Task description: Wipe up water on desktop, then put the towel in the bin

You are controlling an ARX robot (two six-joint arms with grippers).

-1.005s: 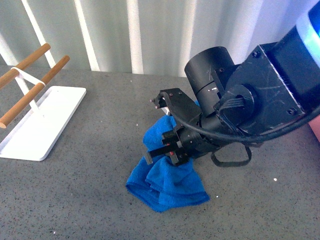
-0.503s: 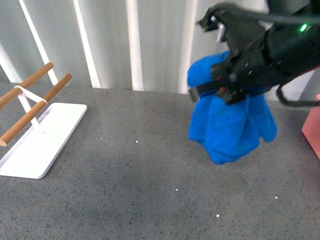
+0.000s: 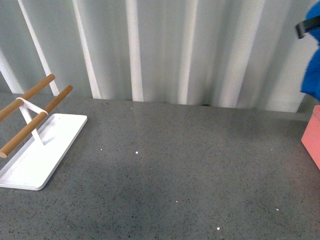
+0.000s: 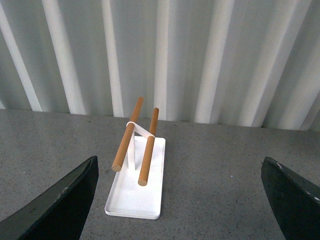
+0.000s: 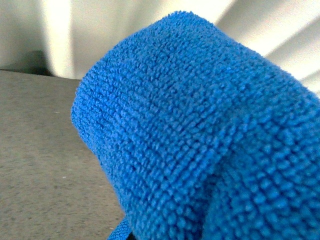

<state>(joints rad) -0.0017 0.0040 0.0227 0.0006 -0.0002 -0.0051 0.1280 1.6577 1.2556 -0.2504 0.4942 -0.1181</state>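
- The desktop (image 3: 175,165) is lying bare across the middle. I am making out no puddle on it, only a few pale specks, so the wiping is probably done and the drop into the bin is the step in hand.
- The white tray (image 3: 55,142) with its wooden rails (image 3: 35,91) is sitting at the far left, well apart from the action.
- The bin (image 3: 313,137) is showing only as a pink edge at the far right of the front view.
- The towel (image 3: 312,75) is hanging in the air above that edge, mostly out of frame, and is filling the right wrist view.
- The right gripper (image 3: 306,27) is showing only as a dark sliver above the towel. Its jaws are hidden, but the towel hanging clear suggests they are clamped on it.
- The left gripper (image 4: 178,165) is idling with its fingers (image 4: 75,195) spread wide and nothing between them.
- To do this well, the arm should be carrying the towel fully over the opening, lowering it so no floppy corner is draping over the rim, and only then letting go.
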